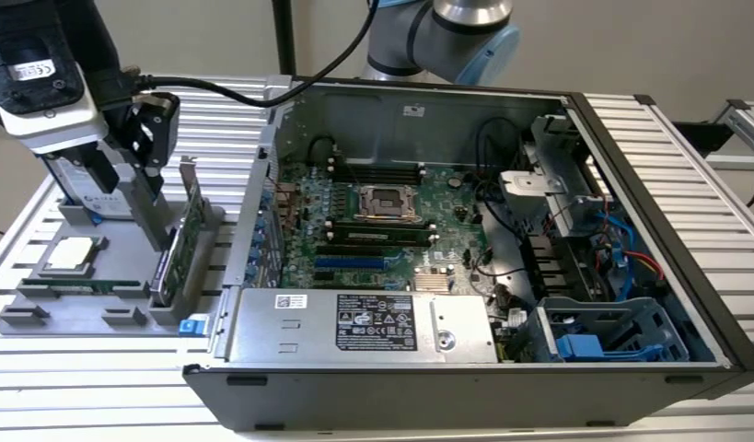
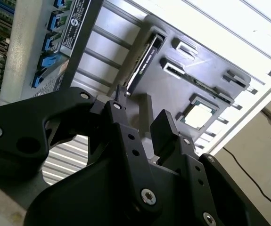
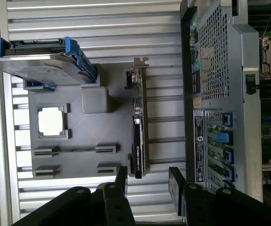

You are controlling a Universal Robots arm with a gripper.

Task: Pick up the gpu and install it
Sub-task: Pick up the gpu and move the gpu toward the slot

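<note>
The tool [image 3: 148,188] is wide open and holds nothing; its two black fingers [image 3: 121,181] stand apart with free space between them. Nearest to it is the gpu [image 3: 138,136], which stands on its long edge in a slot of the grey holder [image 3: 86,141]. In the first wrist view the card's near end lies in line with the gap between the fingers, closer to one finger than to the other. In the exterior view the tool hangs above the holder and is apart from the card. The silver bracket of the gpu is at the end far from the tool. Farther on the holder lies a square processor chip [image 3: 50,121], and beyond it a hard drive [image 3: 36,63] with blue rails. Beside the holder, on the slatted metal worktop [image 3: 78,23], stands the open computer case [image 3: 215,70].
</note>
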